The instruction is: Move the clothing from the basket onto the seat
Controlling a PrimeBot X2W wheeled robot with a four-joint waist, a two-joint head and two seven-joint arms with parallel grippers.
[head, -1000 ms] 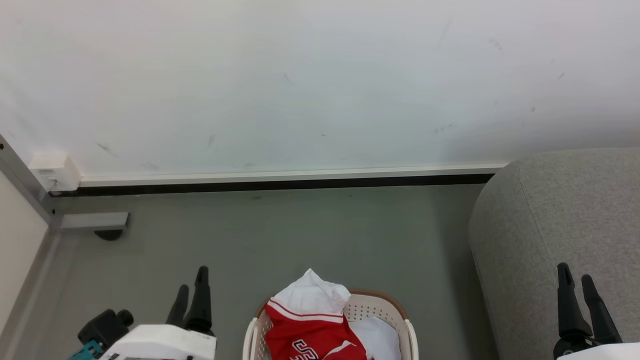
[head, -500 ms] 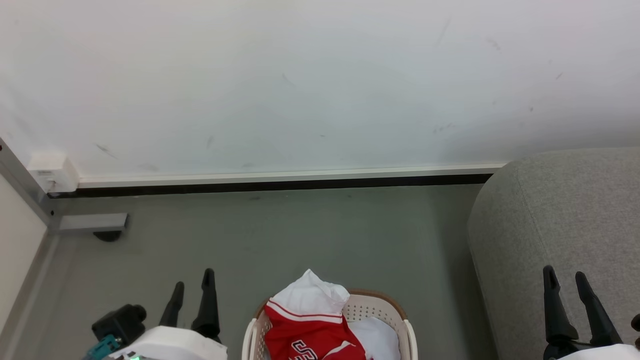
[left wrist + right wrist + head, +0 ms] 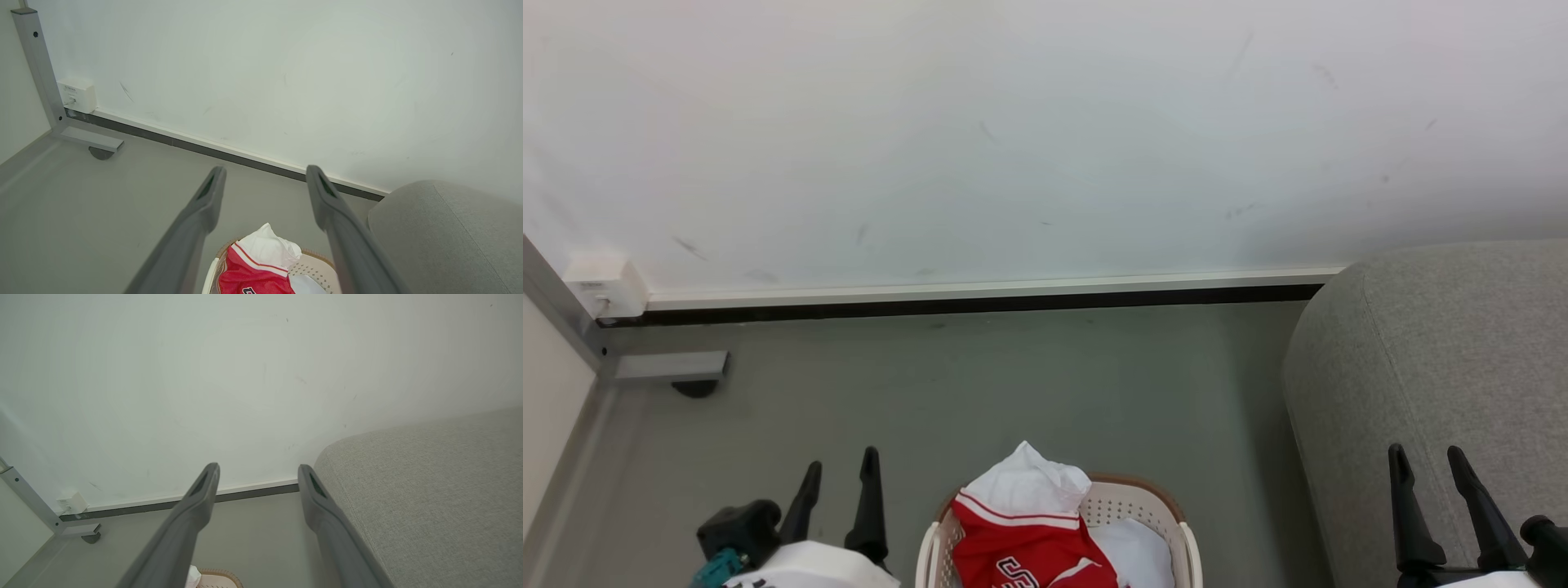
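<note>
Left tool [image 3: 842, 458] gapes beside basket [image 3: 1129, 500] — seat [image 3: 1445, 351] right, wall [image 3: 1045, 122] ahead

White wall [image 3: 1013, 122], faint scuff marks. Baseboard [image 3: 980, 296] runs along its foot, a white strip over a black one. Grey floor [image 3: 1013, 384] below the baseboard. At the baseboard's left end: white socket box [image 3: 605, 286], grey metal post [image 3: 560, 304], foot bar [image 3: 670, 366] on a dark round pad [image 3: 694, 389].

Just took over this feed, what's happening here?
Nothing is being handled yet. The red and white sports clothing sits heaped in the cream laundry basket on the floor. The left gripper and right gripper hover either side of it, jaws open and empty, the right one by the grey seat.
</note>
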